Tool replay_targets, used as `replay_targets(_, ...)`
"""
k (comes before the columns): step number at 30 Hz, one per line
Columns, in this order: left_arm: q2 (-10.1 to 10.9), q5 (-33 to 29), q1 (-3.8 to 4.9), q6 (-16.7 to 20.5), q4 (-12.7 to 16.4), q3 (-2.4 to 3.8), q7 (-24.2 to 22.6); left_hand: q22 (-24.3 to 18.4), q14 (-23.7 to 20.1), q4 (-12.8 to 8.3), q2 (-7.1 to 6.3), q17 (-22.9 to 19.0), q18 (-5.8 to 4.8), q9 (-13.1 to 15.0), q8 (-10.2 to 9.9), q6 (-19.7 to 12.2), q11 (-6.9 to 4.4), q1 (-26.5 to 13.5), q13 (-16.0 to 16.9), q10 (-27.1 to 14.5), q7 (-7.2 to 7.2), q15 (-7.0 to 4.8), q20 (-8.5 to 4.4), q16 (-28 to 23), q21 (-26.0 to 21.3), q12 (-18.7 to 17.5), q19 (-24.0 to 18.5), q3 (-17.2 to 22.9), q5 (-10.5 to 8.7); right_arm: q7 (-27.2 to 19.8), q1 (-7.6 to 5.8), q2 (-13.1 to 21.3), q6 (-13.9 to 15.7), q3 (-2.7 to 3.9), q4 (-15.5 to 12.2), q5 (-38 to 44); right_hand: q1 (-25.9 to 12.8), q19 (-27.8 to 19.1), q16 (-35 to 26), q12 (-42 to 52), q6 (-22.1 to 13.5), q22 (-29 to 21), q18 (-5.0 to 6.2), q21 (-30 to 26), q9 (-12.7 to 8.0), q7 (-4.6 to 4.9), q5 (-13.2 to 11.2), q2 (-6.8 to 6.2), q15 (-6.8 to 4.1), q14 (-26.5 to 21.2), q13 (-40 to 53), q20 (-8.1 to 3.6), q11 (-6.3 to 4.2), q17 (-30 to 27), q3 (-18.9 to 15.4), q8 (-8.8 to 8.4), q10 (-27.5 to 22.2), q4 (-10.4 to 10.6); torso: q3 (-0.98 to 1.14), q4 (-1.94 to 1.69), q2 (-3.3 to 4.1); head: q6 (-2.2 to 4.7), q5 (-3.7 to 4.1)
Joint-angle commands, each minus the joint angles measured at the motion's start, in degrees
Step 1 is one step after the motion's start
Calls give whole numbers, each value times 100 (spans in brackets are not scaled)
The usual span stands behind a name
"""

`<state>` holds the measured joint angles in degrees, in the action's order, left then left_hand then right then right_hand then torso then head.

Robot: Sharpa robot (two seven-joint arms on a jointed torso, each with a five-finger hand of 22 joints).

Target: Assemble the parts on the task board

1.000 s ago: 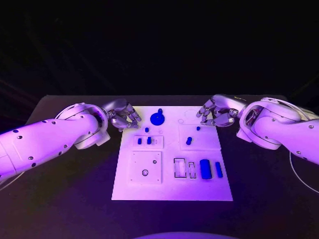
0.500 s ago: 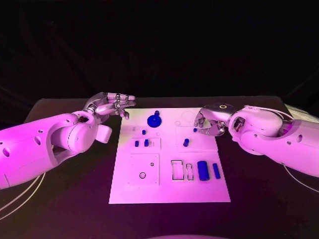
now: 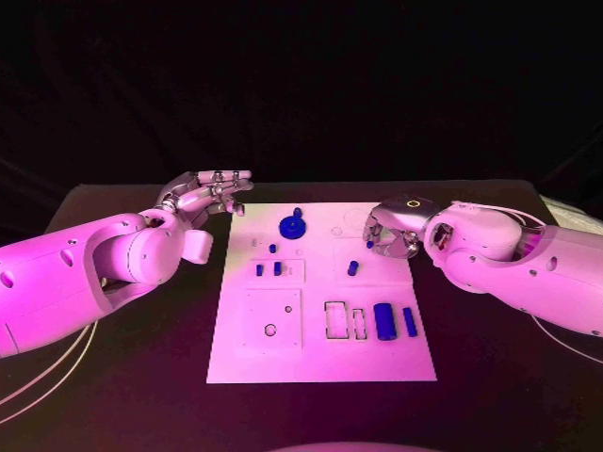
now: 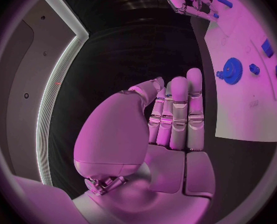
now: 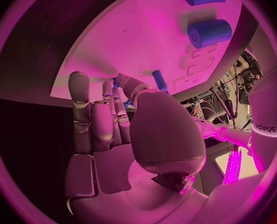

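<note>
The white task board (image 3: 322, 353) lies in the middle of the black table. On it I see a blue gear (image 3: 291, 227), a thick blue cylinder (image 3: 383, 321), a thin blue bar (image 3: 409, 322) and several small blue pegs. My left hand (image 3: 206, 193) is raised off the board's far left corner, its fingers straight and together, holding nothing (image 4: 170, 119). My right hand (image 3: 390, 231) hovers low over the board's far right part, fingers curled toward the thumb. A small blue peg (image 3: 369, 245) stands right by its fingertips; nothing is plainly gripped.
Rectangular slots (image 3: 338, 320) lie left of the cylinder, and a square plate with an oval hole (image 3: 272, 320) sits at the board's near left. Black table (image 3: 505, 377) surrounds the board. Both white forearms flank the board's far half.
My left hand has lifted up and away from the board's far left edge. My right hand has come down and inward over the board toward the small peg.
</note>
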<state>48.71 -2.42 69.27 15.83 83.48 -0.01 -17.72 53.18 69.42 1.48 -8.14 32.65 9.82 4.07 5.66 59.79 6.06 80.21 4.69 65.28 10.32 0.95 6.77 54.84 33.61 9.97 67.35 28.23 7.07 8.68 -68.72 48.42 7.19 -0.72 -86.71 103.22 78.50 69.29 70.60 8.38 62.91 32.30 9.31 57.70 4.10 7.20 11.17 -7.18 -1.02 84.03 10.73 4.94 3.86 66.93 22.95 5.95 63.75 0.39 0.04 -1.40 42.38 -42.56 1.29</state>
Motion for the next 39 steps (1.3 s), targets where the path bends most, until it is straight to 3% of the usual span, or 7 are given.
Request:
replay_targets(1, 0, -185, 0, -41, 17, 2, -126, -5, -43, 5, 11, -5, 65, -9, 39, 13, -4, -62, 8, -43, -7, 10, -2, -20, -20, 37, -50, -28, 14, 17, 12, -39, -150, -1, 23, 41, -43, 63, 44, -25, 67, 64, 20, 58, 0, -2, -38, 22, 4, 215, -46, -9, -6, 51, 70, -36, 72, 1, 4, -3, 0, -9, -5)
replay_targets(13, 3, -190, 0, -74, 25, 1, -73, -26, -58, -8, 19, -28, 64, -12, 40, -7, 3, -64, 9, -75, 3, 16, 1, -27, -48, 59, -53, -59, 17, 9, 53, -125, -294, -4, 99, -4, 9, 217, 193, -5, 324, 388, -27, 279, 59, -45, -290, 156, -31, 258, -215, -29, -56, 192, 274, 32, 399, -73, 1, 2, -1, -46, -25)
replay_targets(20, 6, -190, 0, -82, 26, 0, -65, -26, -58, -8, 19, -28, 64, -12, 40, -7, 3, -64, 9, -75, 3, 16, 1, -27, -48, 59, -53, -59, 17, 115, 68, -156, -170, -5, 115, 64, 64, 309, 247, -15, 454, 607, -61, 433, 111, -66, -560, 273, -68, 267, -279, -54, -89, 230, 411, 74, 589, -158, -1, 3, -4, -54, -18)
replay_targets(28, 5, -190, 0, -91, 23, 0, -47, -35, -64, -19, 26, -38, 65, -12, 43, -11, 5, -57, 10, -85, 6, 17, 2, -31, -59, 71, -53, -67, 18, 205, 78, -160, 332, -4, 60, 144, 81, 360, 244, -35, 486, 744, -80, 522, 134, -67, -614, 310, -79, 264, -307, -67, -104, 214, 482, 83, 657, -204, 1, 3, -11, -61, -3)
replay_targets(39, 0, -190, -1, -107, -23, -3, -17, -35, -64, -19, 26, -38, 65, -12, 43, -11, 5, -57, 10, -85, 6, 17, 2, -31, -59, 71, -53, -67, 18, 149, 35, 123, 949, 46, -304, -489, 84, 394, 229, -56, 483, 826, -93, 578, 141, -57, -634, 309, -81, 262, -324, -72, -101, 186, 521, 75, 673, -230, -2, 1, -13, -44, -1)
